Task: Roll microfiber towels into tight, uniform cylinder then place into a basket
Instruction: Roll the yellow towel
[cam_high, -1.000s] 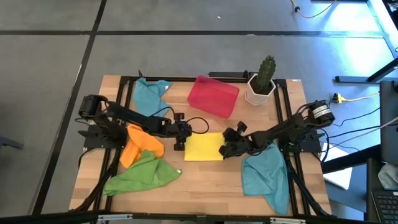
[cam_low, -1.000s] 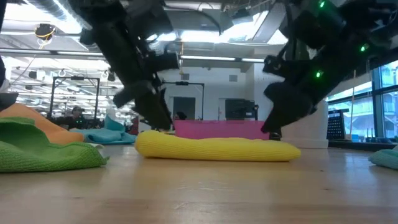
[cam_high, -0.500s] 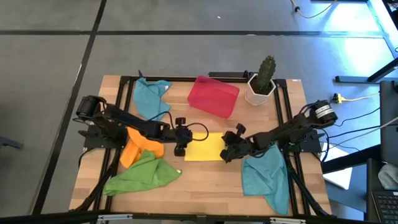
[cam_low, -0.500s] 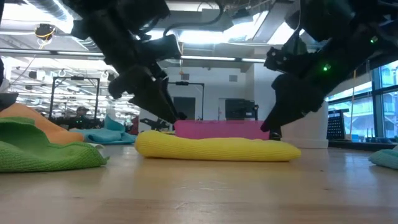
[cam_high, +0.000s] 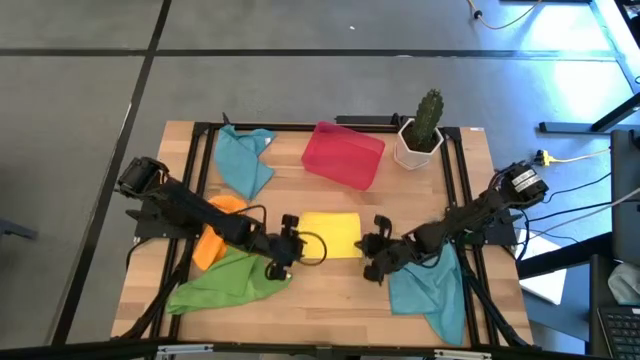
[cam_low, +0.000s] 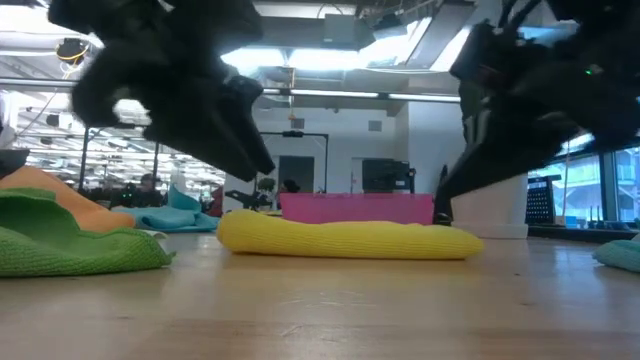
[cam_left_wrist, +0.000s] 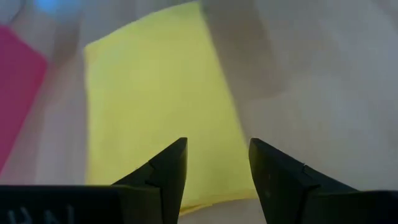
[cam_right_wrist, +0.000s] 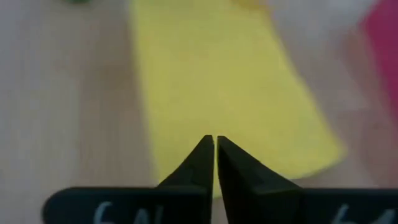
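Observation:
A yellow towel (cam_high: 330, 233) lies folded flat at the table's middle; the low view shows it as a thick pad (cam_low: 350, 238). My left gripper (cam_high: 283, 255) stands open just off its near left corner, its fingers over the towel's near edge (cam_left_wrist: 186, 205) in the left wrist view. Shut, my right gripper (cam_high: 374, 260) hovers off the near right corner and points at the towel (cam_right_wrist: 230, 93). Neither touches the cloth as far as I can see. The red basket (cam_high: 343, 154) sits beyond the towel, toward the far edge.
A white pot with a cactus (cam_high: 420, 135) stands at the far right beside the basket. A teal towel (cam_high: 245, 160) lies far left, orange (cam_high: 215, 235) and green (cam_high: 225, 285) towels near left, another teal towel (cam_high: 425, 285) near right. Bare wood lies before the yellow towel.
Both grippers have swung toward the table's near edge, from the yellow towel's left and right ends to its near corners, turning as they went. The towel has stayed where it was.

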